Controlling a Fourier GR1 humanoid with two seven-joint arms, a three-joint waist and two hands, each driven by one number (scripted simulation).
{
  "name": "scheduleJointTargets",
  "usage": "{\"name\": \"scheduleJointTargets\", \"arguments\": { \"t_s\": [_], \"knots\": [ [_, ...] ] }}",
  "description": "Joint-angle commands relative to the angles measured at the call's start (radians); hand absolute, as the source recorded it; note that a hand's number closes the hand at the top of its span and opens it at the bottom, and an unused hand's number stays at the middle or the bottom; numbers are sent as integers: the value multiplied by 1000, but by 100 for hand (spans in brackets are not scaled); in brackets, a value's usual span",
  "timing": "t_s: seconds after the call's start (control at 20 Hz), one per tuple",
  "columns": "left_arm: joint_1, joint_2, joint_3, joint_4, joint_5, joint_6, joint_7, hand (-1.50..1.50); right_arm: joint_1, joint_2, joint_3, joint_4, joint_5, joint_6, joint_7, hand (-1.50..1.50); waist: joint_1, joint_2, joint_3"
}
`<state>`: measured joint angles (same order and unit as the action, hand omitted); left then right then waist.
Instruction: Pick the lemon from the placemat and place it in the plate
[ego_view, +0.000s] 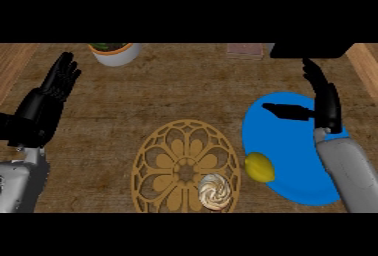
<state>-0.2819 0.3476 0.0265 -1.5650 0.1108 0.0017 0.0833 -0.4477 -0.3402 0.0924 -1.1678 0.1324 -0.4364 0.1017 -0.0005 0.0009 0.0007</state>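
On left rim of round blue plate: yellow lemon, beside ornate golden placemat. Above, right hand released; forearm hiding plate's right edge. Far left, left hand open.

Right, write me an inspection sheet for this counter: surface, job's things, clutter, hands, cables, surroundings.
Surface: wooden counter, grain showing between the items.
Job's things: lemon lies at the left rim of the blue plate, off the placemat, free of both hands.
Clutter: swirled pastry-like item on the placemat; white pot and a flat brownish item at the far edge.
Hands: right hand over the plate, fingers straight, holding nothing; left hand resting open at the left, fingers up.
Cables: nothing seen.
Surroundings: black block at the far right.
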Motion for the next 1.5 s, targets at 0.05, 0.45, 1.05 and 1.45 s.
{"name": "scheduleJointTargets", "arguments": {
  "t_s": [0.05,0.45,1.05,1.45],
  "knots": [
    [1,6,24,-27,7,-13,34,0,59,-4,-102,-118,-83,-4,1,-150,-5,-3,-1],
    [32,7,44,-70,14,-35,48,0,293,-160,-352,-265,-317,190,-69,-150,-8,-4,-1],
    [68,-51,19,-104,-41,-26,36,0,548,-325,-632,-74,-479,592,-375,-150,-2,-2,0],
    [50,-97,9,-76,-100,-11,21,0,630,-319,-714,31,-425,701,-549,-150,-5,-2,0]
  ]
}}
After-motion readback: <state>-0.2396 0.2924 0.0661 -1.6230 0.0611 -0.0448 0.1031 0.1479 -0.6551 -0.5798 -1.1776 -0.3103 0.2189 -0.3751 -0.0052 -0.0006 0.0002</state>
